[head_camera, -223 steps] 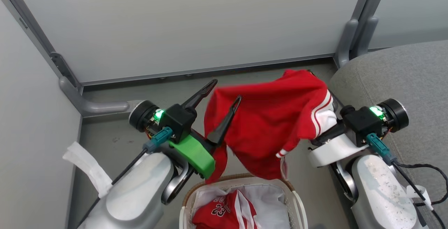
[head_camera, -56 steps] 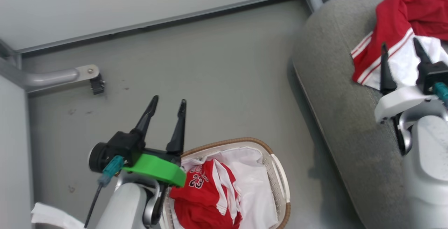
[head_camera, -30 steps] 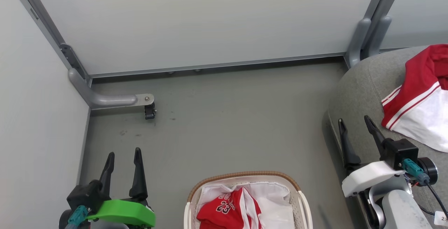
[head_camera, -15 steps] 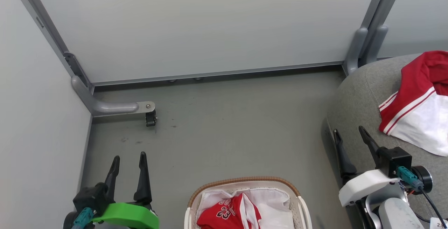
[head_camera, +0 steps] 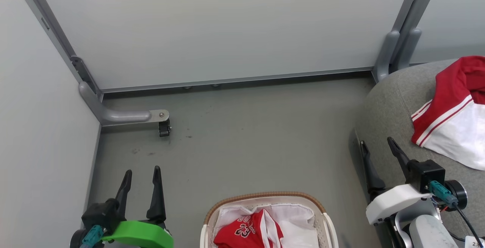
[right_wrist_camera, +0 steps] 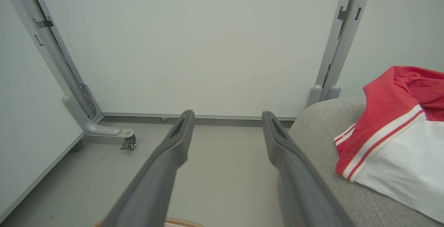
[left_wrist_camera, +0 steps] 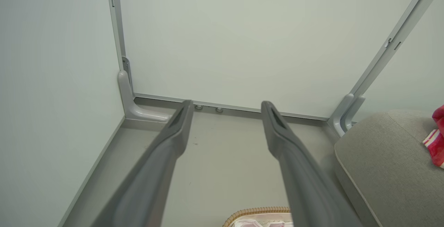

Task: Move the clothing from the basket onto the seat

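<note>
One red and white garment (head_camera: 452, 117) (right_wrist_camera: 395, 133) lies on the grey seat (head_camera: 386, 107) (right_wrist_camera: 347, 199) at the right; its edge shows at the far right of the left wrist view (left_wrist_camera: 436, 138). A second red garment (head_camera: 246, 233) printed "23" lies in the white basket (head_camera: 265, 196) with the brown rim, at the bottom centre. My left gripper (head_camera: 142, 172) (left_wrist_camera: 226, 103) stands open and empty over the floor, left of the basket. Open and empty too, my right gripper (head_camera: 377, 142) (right_wrist_camera: 226, 114) hovers at the seat's near left edge, apart from the garment.
Pale partition walls (head_camera: 227, 28) close off the back and left. A grey wall foot with a small caster (head_camera: 163, 126) juts onto the grey floor (head_camera: 246, 138) at the left. A second upright post (head_camera: 401, 39) stands at the seat's far corner.
The view has hardly shifted over the last second, so both grippers sit in almost the same place in it. Both stay open and empty, and neither garment has moved.
</note>
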Tool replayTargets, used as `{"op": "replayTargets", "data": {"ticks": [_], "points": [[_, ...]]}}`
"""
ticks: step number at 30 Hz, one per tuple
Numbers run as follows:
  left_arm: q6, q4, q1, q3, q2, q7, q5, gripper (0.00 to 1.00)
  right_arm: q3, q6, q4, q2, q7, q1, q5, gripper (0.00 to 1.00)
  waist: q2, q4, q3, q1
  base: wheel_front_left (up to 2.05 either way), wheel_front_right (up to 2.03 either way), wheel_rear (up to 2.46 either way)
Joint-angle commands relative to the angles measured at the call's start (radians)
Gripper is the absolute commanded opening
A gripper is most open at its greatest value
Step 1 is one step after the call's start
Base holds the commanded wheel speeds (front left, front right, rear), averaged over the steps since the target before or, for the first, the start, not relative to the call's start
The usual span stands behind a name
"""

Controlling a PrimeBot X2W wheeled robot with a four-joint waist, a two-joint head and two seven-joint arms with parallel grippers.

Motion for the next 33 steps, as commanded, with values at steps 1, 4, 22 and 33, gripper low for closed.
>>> {"op": "replayTargets", "data": {"ticks": [1,4,22,33], "points": [[-0.004,0.0,0.016,0.002,0.001,0.0,0.01,1.0,0.0,-0.001,-0.003,-0.004,0.0,0.013,0.009,1.0,0.0,-0.001,0.001,0.0001,0.0,0.0,0.0],[-0.005,-0.001,0.013,0.0,0.001,0.0,0.011,1.0,0.0,-0.001,-0.003,-0.004,0.0,0.009,0.007,1.0,0.0,-0.002,0.005,0.0001,0.0,0.0,0.0],[-0.021,0.131,-0.199,-0.168,0.001,0.0,-0.001,1.0,-0.035,-0.001,-0.041,-0.004,0.0,-0.088,-0.042,1.0,0.0,-0.05,0.161,0.0001,0.0,0.0,0.0],[-0.03,0.393,-0.377,-0.42,0.002,0.0,-0.061,1.0,-0.018,-0.001,-0.074,-0.004,0.0,-0.191,-0.061,1.0,0.0,-0.143,0.361,0.0001,0.0,0.0,0.0]]}}
